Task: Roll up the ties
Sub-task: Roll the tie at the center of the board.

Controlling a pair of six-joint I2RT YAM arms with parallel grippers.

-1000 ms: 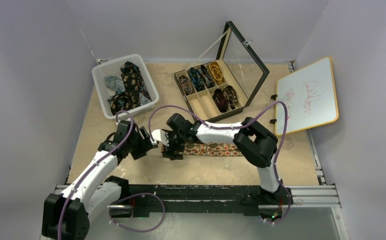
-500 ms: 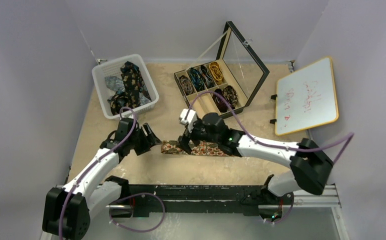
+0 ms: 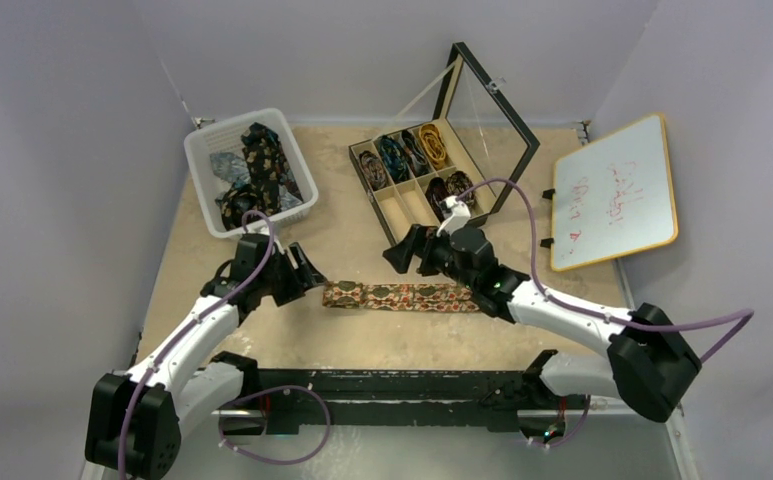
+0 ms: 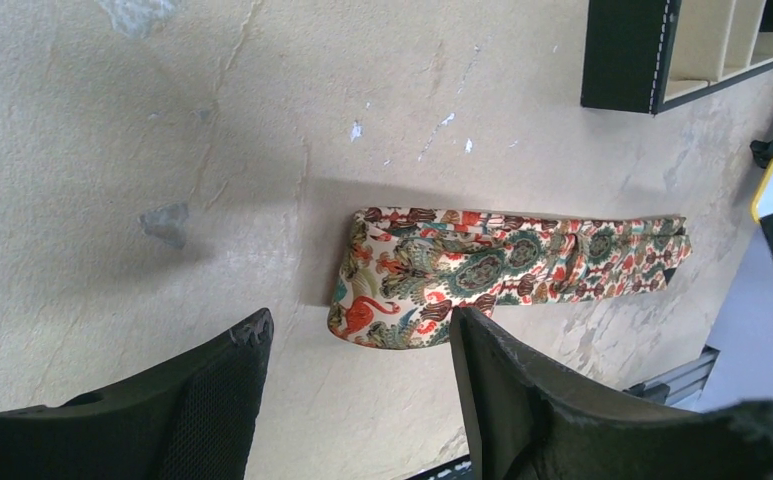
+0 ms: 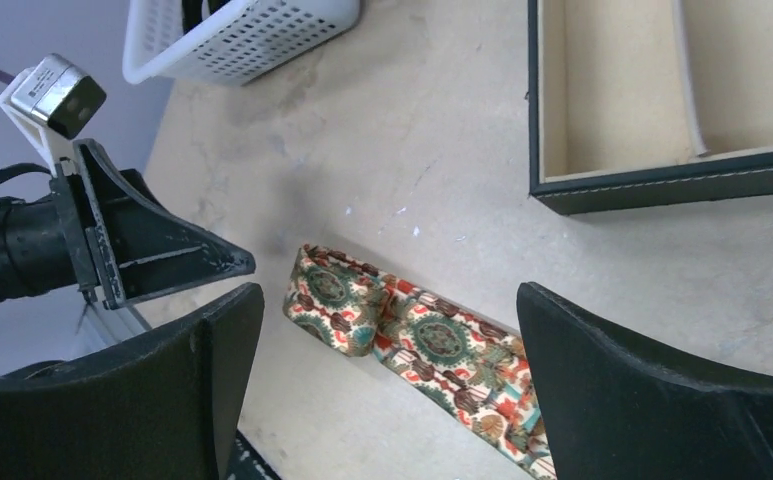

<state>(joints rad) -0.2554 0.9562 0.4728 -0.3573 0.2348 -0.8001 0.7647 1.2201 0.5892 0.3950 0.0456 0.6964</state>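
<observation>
Tan counter [image 3: 332, 225], scuffed, with pale walls on three sides.

**Stock, counted from the top view**
- Folded tie [image 3: 402, 296]: one. Tan-orange paisley, lying as a left-to-right strip on the counter towards its near edge, between the two arms.
- Coiled ties [image 3: 414, 153]: six, inside the display box [image 3: 417, 236]. Four fill the back row and two sit at the right of the front row. The two front-left compartments show bare lining, and the glass lid is raised.
- Loose ties [image 3: 260, 165]: a dark tangle in one white basket [image 3: 200, 150] at back left. The number cannot be told.
- Whiteboard [image 3: 617, 190]: one, with red writing, leaning at the right.

**Arms: two**
- Left jaws: parted and gripping nothing, just beside the strip's left end.
- Right jaws: spread wide and gripping nothing, over bare counter between the strip and the box.

**By view**
- Top view only: the coils and the basket's contents.
- Left wrist only: the folded tie [image 4: 502, 270] is seen as stacked layers. Its rounded end appears between the two dark fingers [image 4: 212, 400].
- Right wrist only: a side view of a left finger [image 5: 162, 260], its tip just short of the tie's end [image 5: 422, 345]. It also shows the box's front wall [image 5: 662, 180] and a corner of the basket [image 5: 252, 40].
</observation>
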